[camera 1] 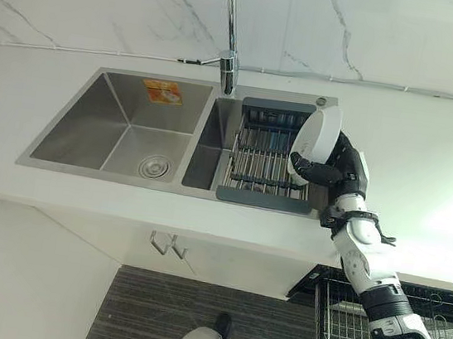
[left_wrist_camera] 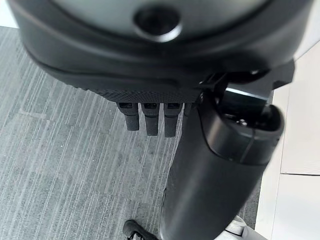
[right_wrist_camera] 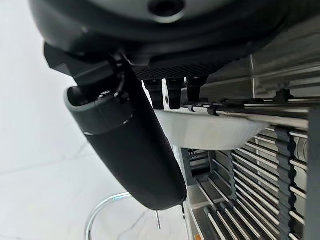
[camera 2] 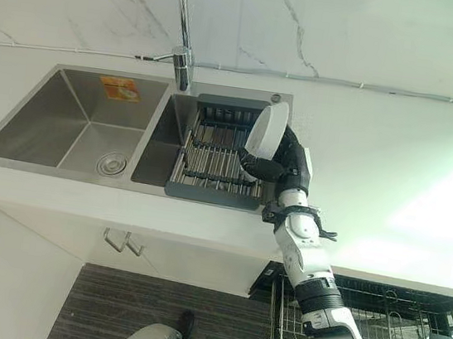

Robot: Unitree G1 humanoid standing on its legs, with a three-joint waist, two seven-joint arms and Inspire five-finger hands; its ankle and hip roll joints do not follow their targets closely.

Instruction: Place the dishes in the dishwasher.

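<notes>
My right hand is closing on a white dish that is on edge at the right end of the dish rack that sits over the small sink basin. In the right wrist view the thumb lies across the dish's rim, with the fingers behind it and the rack's bars just past them. The dishwasher's wire basket stands pulled out below the counter at the lower right. My left hand hangs low over the floor, fingers relaxed and holding nothing.
The large steel sink basin lies to the left of the rack, with a tall curved faucet behind it. White counter spreads to the right. Cabinet doors with handles are below, over dark striped flooring.
</notes>
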